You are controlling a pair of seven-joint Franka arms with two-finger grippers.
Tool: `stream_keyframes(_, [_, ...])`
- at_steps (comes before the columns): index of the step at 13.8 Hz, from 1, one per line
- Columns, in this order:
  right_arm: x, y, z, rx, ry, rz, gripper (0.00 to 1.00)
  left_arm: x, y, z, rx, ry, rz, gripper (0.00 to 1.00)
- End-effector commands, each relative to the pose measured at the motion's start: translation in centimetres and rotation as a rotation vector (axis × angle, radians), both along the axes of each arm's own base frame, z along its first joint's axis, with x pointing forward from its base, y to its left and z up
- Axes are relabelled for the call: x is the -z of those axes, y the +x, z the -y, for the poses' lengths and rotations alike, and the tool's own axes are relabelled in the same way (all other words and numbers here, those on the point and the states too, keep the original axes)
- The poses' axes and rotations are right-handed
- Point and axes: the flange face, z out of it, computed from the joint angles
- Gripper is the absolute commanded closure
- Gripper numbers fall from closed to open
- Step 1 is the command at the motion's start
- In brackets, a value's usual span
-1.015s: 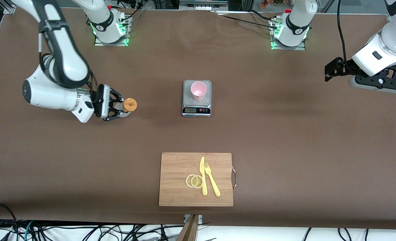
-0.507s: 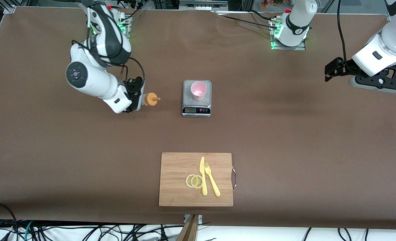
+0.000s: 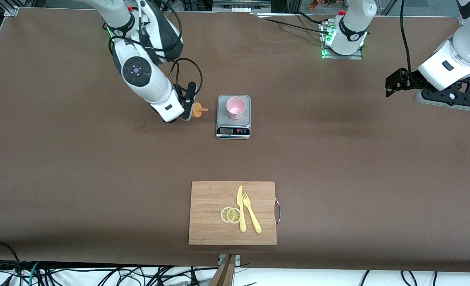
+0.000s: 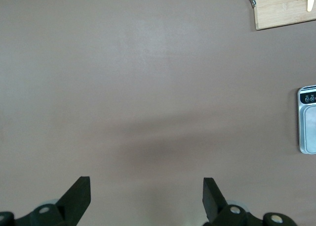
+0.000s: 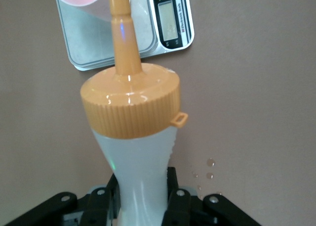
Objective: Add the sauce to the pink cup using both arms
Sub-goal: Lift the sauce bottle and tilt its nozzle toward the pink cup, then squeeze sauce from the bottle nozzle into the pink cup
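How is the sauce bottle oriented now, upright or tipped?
Tipped: the sauce bottle, held in the right end effector, points its nozzle sideways toward the pink cup.

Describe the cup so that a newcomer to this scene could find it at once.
Find the grey scale mid-table, farther from the front camera than the wooden board. The cup stands on its plate: small, pale pink, tapered, handleless. It is the table's only pink thing.

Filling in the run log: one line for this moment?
right gripper: shut on sauce, tilted toward cup on scale | left gripper: open, waiting
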Motion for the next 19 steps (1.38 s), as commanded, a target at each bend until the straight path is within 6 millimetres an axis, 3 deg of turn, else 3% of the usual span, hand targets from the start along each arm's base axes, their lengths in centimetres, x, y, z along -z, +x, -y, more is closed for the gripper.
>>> stream_keyframes(1, [-0.7, -0.5, -0.9, 0.001, -0.051, -0.001, 0.81, -0.4, 0.1, -0.2, 0.012, -0.006, -0.005, 0.0])
stream_keyframes(5, [-0.8, -0.8, -2.4, -0.008, -0.156, -0.013, 0.81, -0.4, 0.1, -0.2, 0.015, -0.006, -0.005, 0.0])
stream_keyframes(8, [-1.1, -0.5, -5.1, -0.009, -0.226, -0.035, 0.81, -0.4, 0.1, -0.2, 0.014, -0.006, -0.005, 0.0])
stream_keyframes(12, [-0.5, -1.7, -8.1, 0.003, -0.306, -0.041, 0.81, -0.4, 0.1, -0.2, 0.015, -0.006, -0.005, 0.0])
stream_keyframes(19, [1.1, -3.2, -10.6, -0.012, -0.414, -0.048, 0.81, -0.3, 0.1, -0.2, 0.014, -0.006, -0.007, 0.0])
